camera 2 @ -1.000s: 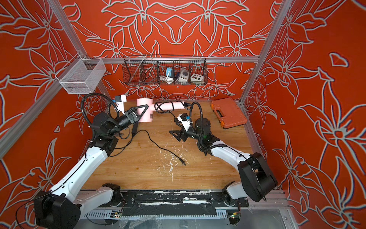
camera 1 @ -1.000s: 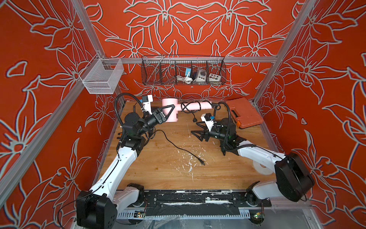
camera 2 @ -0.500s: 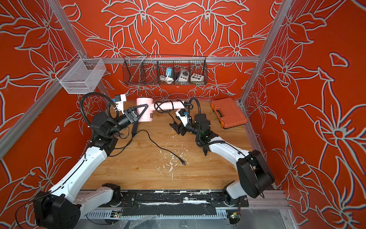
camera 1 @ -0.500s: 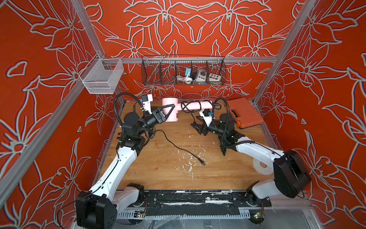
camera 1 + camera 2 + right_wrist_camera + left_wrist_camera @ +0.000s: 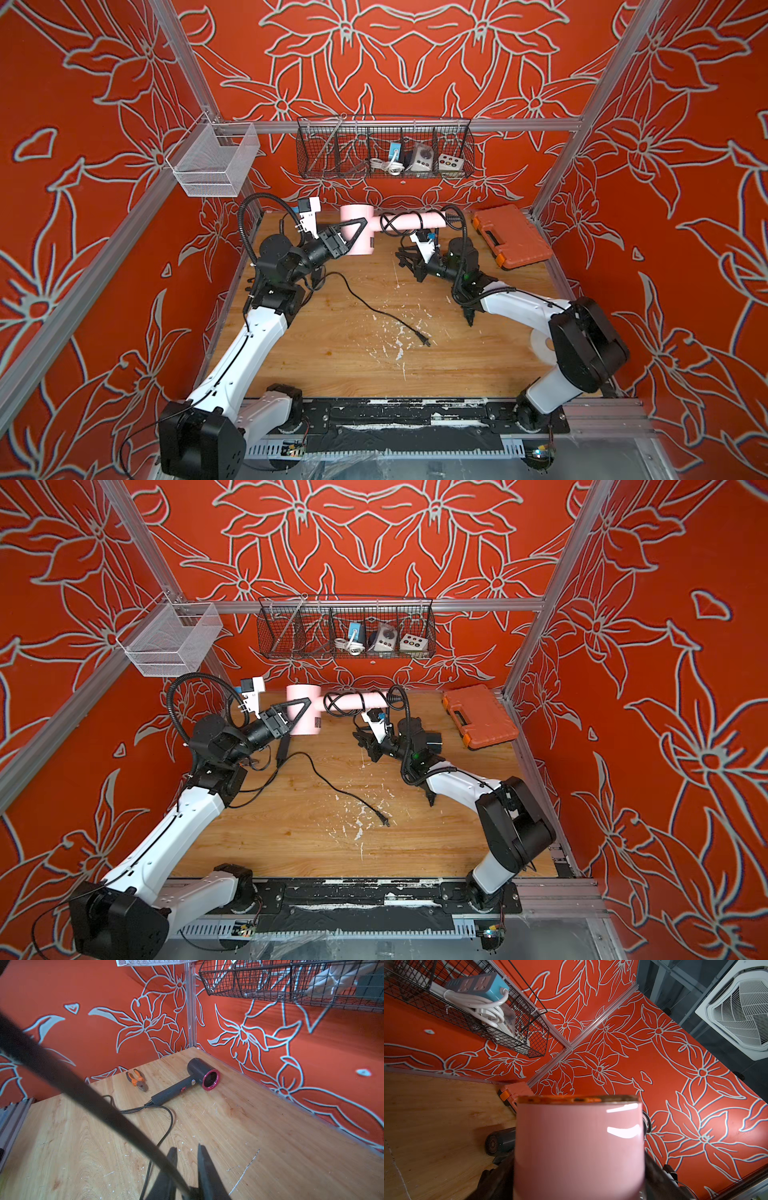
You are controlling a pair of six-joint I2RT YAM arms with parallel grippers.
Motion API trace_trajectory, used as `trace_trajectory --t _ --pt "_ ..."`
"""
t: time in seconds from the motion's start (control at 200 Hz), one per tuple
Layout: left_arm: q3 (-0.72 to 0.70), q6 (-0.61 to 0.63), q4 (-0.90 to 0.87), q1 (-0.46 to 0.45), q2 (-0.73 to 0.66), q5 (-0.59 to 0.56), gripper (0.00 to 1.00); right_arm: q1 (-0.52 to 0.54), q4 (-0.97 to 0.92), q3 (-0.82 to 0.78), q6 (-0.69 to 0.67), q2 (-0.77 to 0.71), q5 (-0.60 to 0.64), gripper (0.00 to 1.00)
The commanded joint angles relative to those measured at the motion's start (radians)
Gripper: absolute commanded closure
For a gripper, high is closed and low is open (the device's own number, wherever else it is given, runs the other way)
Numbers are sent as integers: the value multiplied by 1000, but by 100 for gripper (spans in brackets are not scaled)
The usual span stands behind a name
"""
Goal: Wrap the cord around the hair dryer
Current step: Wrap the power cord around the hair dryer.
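Left arm (image 5: 257,340) rises from the near-left base toward the far side, elbow bent, wrist held off the table. The left gripper (image 5: 353,235) is clamped across the pink hair dryer (image 5: 362,250). Right arm (image 5: 515,305) lies low, forearm reaching left. The right gripper (image 5: 409,264) points left, fingers (image 5: 204,1167) nearly together; whether they pinch anything cannot be told

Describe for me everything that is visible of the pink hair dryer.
The pink hair dryer is glossy and plastic-looking: a short round barrel and a long straight handle, lying about level at the back of the wooden table, seemingly raised. The left end effector clamps the barrel between black triangular fingers. A black cord is wound around the handle in a few loops.
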Motion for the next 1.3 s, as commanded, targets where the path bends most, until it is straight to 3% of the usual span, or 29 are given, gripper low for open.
trace_trajectory --t 0.0,0.09,0.49,0.746,1.011,1.291 --pt "47 -22 93 7 -22 5 100 0 51 12 19 -6 8 89" --pt "48 -21 91 7 -19 -1 100 -1 48 7 26 -3 10 100" --pt "-5 -26 91 8 -23 -163 100 78 61 -229 102 -162 105 100" --pt "-39 -2 56 9 -19 -232 100 277 -384 -154 -37 -257 280 100" --pt "-3 251 -243 8 -69 -284 100 491 -883 33 -113 -301 524 100" --pt "52 450 -479 -3 -48 -269 100 558 -1324 317 -139 -328 677 100"
